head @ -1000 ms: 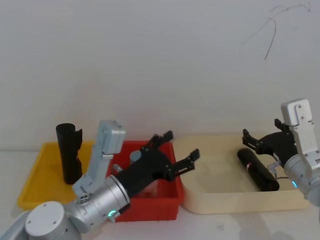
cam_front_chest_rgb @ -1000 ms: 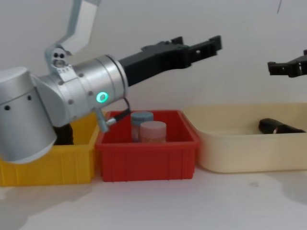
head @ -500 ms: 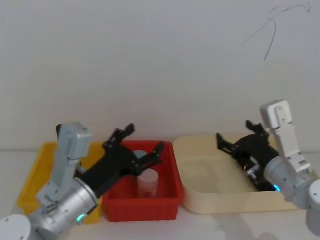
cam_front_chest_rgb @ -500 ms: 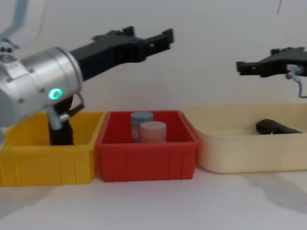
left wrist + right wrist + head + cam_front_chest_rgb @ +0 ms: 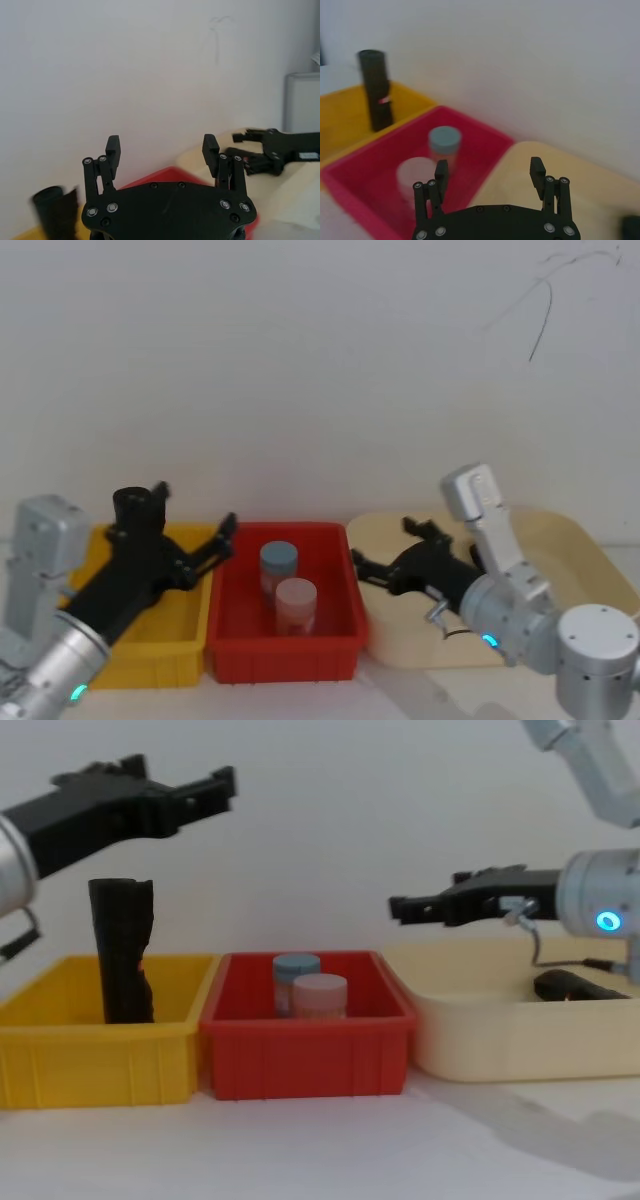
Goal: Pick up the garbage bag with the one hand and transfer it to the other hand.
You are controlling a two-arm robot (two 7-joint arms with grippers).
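here left claw (image 5: 161, 147) and right claw (image 5: 489, 170) gape empty, garbage bag (image 5: 120, 955) upright in yellow bin (image 5: 100, 1065)

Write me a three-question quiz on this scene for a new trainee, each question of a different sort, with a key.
1. True or false: the left gripper is open, above and apart from the garbage bag roll that stands upright in the yellow bin.
2. What does the red bin hold? A: two lidded jars. B: a black roll. C: nothing.
3. Fill in: the right gripper is ___, holding nothing.

Key: 1 true; 2 A; 3 open.
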